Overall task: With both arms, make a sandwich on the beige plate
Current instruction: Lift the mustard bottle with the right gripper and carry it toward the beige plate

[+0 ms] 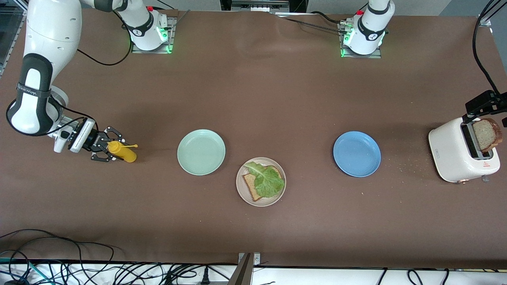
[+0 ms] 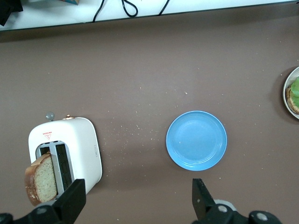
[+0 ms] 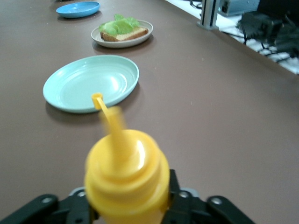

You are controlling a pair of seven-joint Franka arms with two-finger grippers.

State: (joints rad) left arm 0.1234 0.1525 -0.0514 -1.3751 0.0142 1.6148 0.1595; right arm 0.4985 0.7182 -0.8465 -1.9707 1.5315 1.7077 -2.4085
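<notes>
The beige plate (image 1: 261,181) holds bread (image 1: 252,187) under lettuce (image 1: 267,180), the right gripper (image 1: 106,149) clamps a mustard bottle (image 1: 122,152), and the front and left wrist views show the left gripper (image 2: 138,200) spread wide over the table near the toaster (image 2: 70,151).

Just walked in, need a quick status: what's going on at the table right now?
Sandwich build, halfway. The beige plate holds one bread slice with a lettuce leaf on top; no second slice yet. The right tool is at the yellow mustard bottle at the right arm's end, fingers around it. The left tool is open over the toaster, where another slice sticks up. The mint-green plate and blue plate hold nothing.
</notes>
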